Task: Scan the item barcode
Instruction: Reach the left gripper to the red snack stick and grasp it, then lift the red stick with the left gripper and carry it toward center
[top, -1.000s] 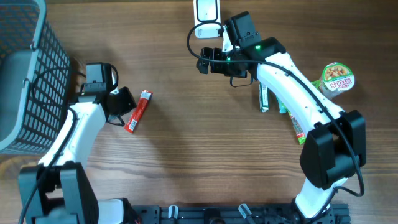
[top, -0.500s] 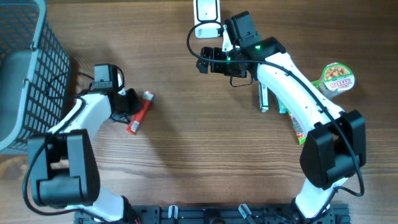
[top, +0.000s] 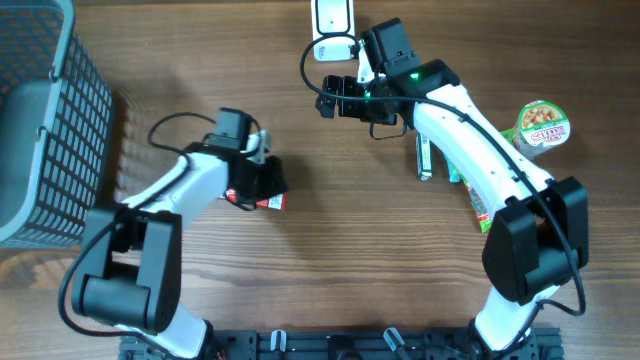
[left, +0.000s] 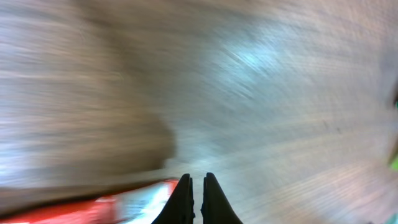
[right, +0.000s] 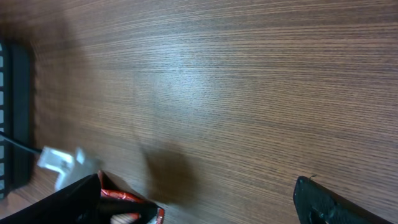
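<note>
Overhead first: the left gripper (top: 262, 185) sits right on top of the red packet (top: 272, 202). Only slivers of red peek out from under it, one on each side, and the right-hand one carries a fleck of white. The white scanner (top: 333, 20) lies well up and to the right of the left gripper. The right gripper (top: 328, 97) hangs in that same direction but nearer, jaws spread wide. The grey basket (top: 40, 120) stands far off to the left gripper's left.

Over to the left wrist: everything is smeared with blur, but the two black fingers (left: 185, 198) are pressed together with only a hairline between them. The packet runs in from the left up to the nearer finger, red giving way to a pale, shiny stretch. Pinched or merely touched? Cannot tell.

Right wrist: one of its own fingers (right: 336, 202) shows at lower right. In the lower-left corner, crinkled glossy red wrapper shows under the left gripper's black body.
</note>
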